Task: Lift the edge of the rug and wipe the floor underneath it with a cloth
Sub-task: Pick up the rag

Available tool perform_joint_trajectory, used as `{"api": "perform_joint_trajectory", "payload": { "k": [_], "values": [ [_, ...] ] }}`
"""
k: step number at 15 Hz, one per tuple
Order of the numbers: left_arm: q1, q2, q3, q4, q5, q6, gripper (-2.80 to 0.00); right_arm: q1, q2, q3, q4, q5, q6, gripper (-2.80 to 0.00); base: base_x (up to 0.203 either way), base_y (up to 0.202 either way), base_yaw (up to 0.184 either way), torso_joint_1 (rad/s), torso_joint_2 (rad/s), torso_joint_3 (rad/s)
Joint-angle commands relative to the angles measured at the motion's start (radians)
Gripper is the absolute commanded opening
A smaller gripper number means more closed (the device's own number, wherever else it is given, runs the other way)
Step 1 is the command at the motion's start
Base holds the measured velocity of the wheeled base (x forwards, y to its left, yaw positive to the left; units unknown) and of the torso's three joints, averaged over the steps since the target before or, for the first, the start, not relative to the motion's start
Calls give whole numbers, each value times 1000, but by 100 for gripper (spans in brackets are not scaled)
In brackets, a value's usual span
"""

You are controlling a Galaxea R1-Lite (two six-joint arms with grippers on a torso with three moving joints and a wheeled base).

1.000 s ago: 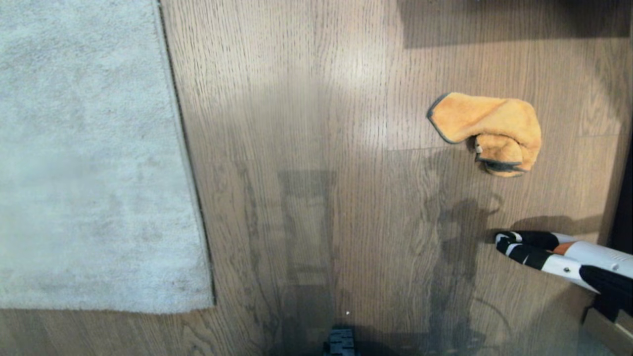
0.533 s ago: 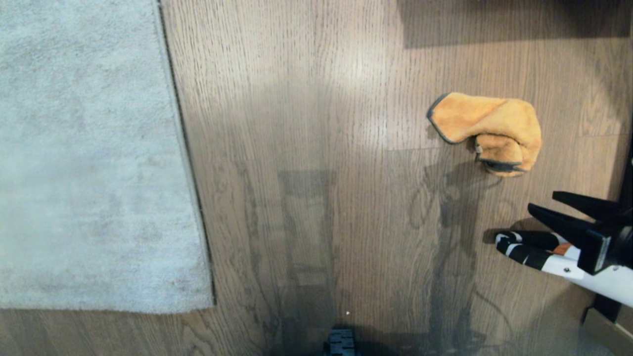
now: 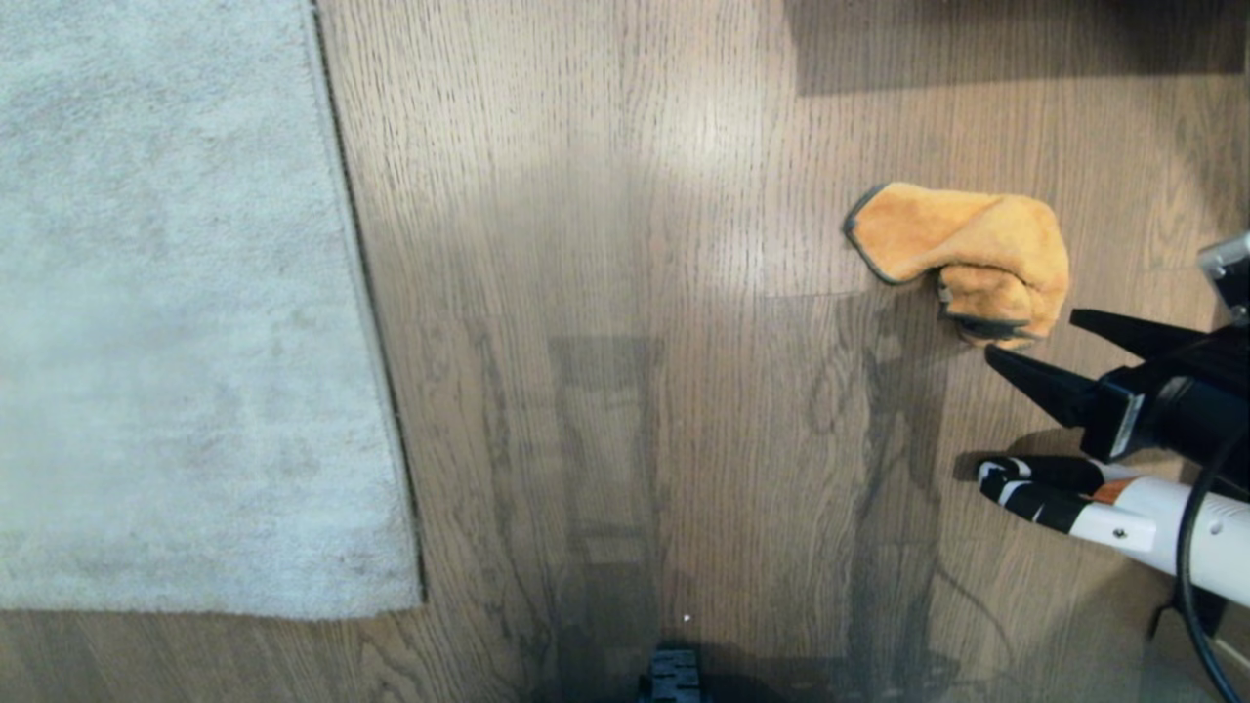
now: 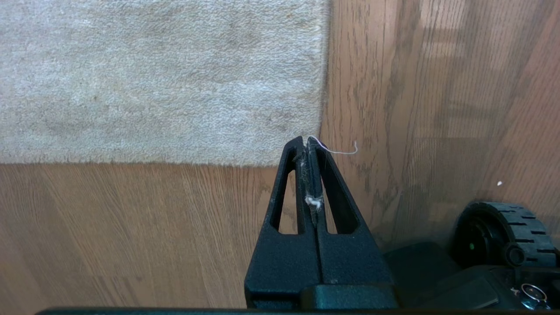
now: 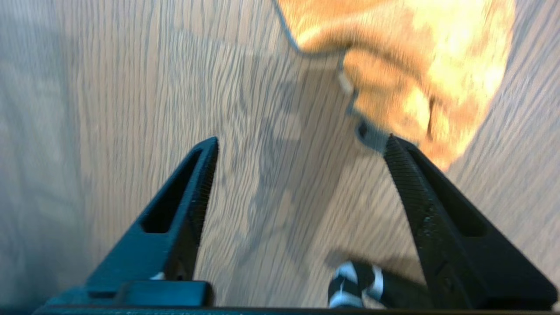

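Right gripper (image 3: 1030,340), jaws spread wide, hovers just beside the crumpled orange cloth (image 3: 962,256) on the floor (image 3: 625,293); left gripper (image 4: 305,142), jaws pressed together, near the rug edge (image 3: 366,293)

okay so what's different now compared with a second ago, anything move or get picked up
The right gripper came into the head view from the right, opened its jaws and advanced toward the crumpled mustard-orange microfibre cloth, stopping just short; nothing is grasped. The cloth, the pale grey-beige rug, the black-and-white tool on the brown wood floor stayed put.
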Motion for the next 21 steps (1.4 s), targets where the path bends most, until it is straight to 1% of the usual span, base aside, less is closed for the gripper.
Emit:
{"api": "perform_joint_trajectory", "payload": {
  "k": [1,6,9,11,12,14,21],
  "values": [
    [0,0,0,-1,0,-2,-280,0,62,-1,-51,0,-2,0,0,0,0,0,0,0],
    [0,0,0,0,2,0,-280,-1,161,4,-161,-3,-18,0,0,0,0,0,0,0],
    [0,0,0,0,0,0,-280,-3,224,0,-239,-6,-89,0,0,0,0,0,0,0],
    [0,0,0,0,0,0,-280,-16,252,-3,-284,-7,-160,0,0,0,0,0,0,0],
    [0,0,0,0,0,0,-280,-22,257,-3,-288,-7,-192,0,0,0,0,0,0,0],
    [0,0,0,0,2,0,-280,-40,266,-14,-290,-7,-218,0,0,0,0,0,0,0],
    [0,0,0,0,0,0,-280,-138,284,-140,-273,-9,-232,0,0,0,0,0,0,0]
  ]
}}
